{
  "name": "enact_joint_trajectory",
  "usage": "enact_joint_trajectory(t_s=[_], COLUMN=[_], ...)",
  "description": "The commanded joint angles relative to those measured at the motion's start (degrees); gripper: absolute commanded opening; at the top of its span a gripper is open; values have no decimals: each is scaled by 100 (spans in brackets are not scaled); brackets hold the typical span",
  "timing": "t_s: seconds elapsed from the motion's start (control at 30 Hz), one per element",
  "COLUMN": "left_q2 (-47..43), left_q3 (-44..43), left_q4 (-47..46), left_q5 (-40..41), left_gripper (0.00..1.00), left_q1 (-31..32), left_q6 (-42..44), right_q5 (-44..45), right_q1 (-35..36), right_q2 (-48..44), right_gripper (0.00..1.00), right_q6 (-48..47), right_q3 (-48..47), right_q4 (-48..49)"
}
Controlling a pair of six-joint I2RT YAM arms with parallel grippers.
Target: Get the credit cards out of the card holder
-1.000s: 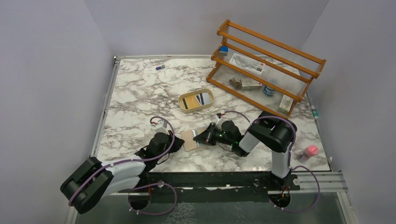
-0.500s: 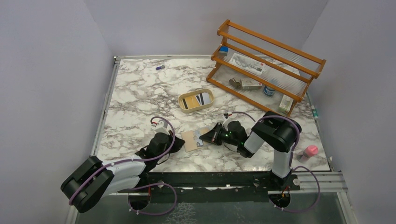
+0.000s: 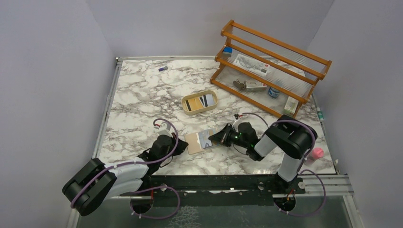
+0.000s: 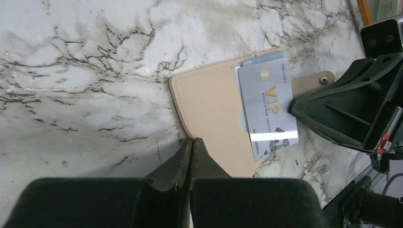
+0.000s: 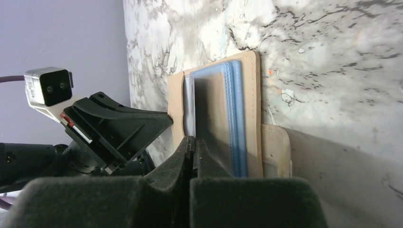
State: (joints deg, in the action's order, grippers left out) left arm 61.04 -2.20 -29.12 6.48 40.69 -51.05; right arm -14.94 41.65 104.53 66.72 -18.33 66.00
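Beige-tan leather-like folding card holder (image 3: 194, 141) lies open and flat on the white marble-patterned table (image 3: 142, 99), between my two grippers near the front edge. My right gripper (image 5: 192, 140), fingers pressed fully together, pinches the edge of a whitish-grey plastic credit card (image 4: 268, 110) lettered VIP. That card sticks about halfway out of the holder's pocket, on the side of the snap tab (image 4: 314, 81). The holder's pale blue lining shows as a narrow strip behind it. My left gripper (image 4: 191, 141) is closed tight on the holder's edge opposite the tab. Well behind, an oval tan tray (image 3: 216, 101) holds other cards, and an orange wooden rack (image 3: 280, 42) stands toward the far right corner.
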Motion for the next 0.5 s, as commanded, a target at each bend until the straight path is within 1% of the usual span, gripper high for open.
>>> enact_joint_trajectory(t_s=[0.0, 0.17, 0.3, 0.47], left_q2=[151, 162, 197, 189], left_q3=[163, 158, 141, 141], left_q4=[645, 640, 645, 645], left_q5=[108, 108, 106, 99], left_gripper=[0, 0, 0, 0], left_q1=[-17, -17, -17, -16], left_q6=[165, 165, 165, 166], right_q5=[-71, -32, 7, -75], right_q1=[-163, -248, -317, -537], right_q2=[-616, -1382, -1826, -2144], right_gripper=[1, 1, 1, 1], right_q6=[-551, -1083, -1357, -1496], right_q3=[127, -73, -289, -468], right_q4=[-639, -1551, -2135, -2447])
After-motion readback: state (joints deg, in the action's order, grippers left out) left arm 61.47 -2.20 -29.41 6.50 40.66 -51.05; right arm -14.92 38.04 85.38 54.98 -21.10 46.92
